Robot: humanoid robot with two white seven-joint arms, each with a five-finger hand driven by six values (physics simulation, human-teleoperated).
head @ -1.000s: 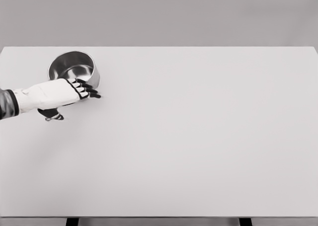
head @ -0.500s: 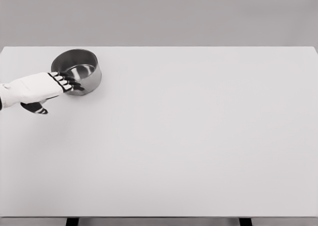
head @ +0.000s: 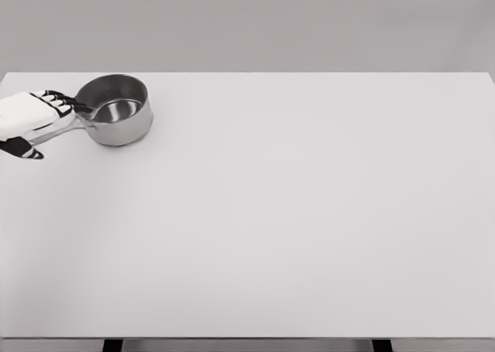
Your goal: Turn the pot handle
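A shiny steel pot stands at the table's far left, near the back edge. Its thin metal handle points left and slightly toward me, and its outer end runs under my left hand. That hand lies at the picture's left edge, over the handle. Its dark fingertips stretch toward the pot's rim. The thumb hangs apart below the handle. The fingers are extended rather than wrapped around anything. The right arm is out of view.
The white table stretches to the right and toward me from the pot. Its back edge runs just behind the pot, and its left edge is close to my hand.
My left hand has drawn back to the left and away from me. The pot's handle, hidden under the hand before, now shows pointing left. The pot has shifted slightly.
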